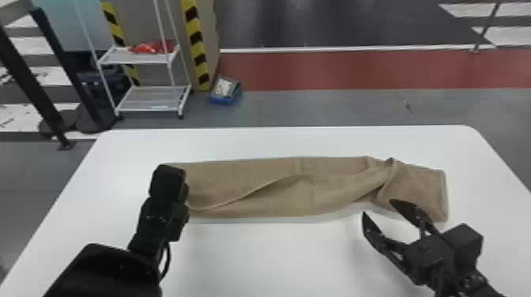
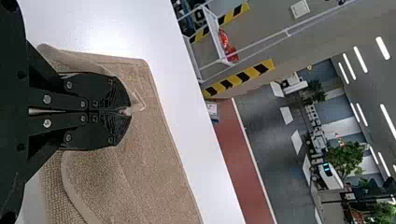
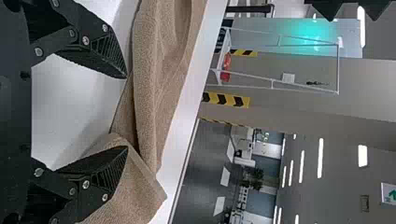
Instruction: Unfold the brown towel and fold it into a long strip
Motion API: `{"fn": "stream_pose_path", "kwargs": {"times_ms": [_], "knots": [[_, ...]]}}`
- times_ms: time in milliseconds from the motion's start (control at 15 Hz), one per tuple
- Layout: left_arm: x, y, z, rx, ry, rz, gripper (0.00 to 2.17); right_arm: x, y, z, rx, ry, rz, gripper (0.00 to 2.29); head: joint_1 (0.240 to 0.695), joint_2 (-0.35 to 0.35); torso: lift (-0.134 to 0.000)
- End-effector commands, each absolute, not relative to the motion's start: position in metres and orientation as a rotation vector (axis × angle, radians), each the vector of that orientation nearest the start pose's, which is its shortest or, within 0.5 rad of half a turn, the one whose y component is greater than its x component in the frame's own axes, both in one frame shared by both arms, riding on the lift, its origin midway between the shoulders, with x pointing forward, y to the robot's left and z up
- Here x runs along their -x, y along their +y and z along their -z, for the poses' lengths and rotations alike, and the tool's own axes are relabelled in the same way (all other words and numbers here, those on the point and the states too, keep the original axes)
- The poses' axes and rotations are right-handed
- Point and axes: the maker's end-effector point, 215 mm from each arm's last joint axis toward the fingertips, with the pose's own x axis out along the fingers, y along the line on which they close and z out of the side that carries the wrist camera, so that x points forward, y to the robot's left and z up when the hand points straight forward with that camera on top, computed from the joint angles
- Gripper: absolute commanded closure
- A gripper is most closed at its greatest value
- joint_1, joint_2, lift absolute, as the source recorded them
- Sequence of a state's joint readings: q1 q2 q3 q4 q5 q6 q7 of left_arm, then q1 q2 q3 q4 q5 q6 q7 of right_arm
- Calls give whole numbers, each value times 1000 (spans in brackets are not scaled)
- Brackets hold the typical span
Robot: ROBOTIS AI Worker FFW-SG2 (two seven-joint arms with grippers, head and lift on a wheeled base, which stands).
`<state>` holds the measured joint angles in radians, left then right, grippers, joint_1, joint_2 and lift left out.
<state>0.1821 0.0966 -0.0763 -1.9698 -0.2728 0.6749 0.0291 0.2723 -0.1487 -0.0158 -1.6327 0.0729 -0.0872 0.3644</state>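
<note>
The brown towel lies across the tabletop, twisted near its right end. The left gripper holds its left end in closed jaws; the right gripper gapes nearby — a one-sided tug could drag the loose end, tightening that twist

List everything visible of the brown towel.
The brown towel lies crosswise on the white table as a rough long strip, nubby, with hemmed edges. One layer folds loosely over another; it bunches and twists near its right end. The left gripper is shut on its left end; the open right gripper is near the right.
</note>
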Motion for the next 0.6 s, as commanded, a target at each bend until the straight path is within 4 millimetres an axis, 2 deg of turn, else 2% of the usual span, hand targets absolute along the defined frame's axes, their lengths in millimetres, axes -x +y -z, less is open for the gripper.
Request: {"fn": "stream_pose_path", "kwargs": {"times_ms": [0, 333, 533], "knots": [[-514, 273, 411, -354, 429, -77, 1622, -494, -196, 445, 219, 168, -359, 410, 695, 74, -121], [-510, 282, 413, -356, 428, -88, 1619, -517, -217, 459, 277, 213, -254, 475, 695, 74, -121], [-509, 283, 414, -356, 430, -89, 1622, -523, -225, 461, 276, 220, -231, 478, 695, 67, -121]]}}
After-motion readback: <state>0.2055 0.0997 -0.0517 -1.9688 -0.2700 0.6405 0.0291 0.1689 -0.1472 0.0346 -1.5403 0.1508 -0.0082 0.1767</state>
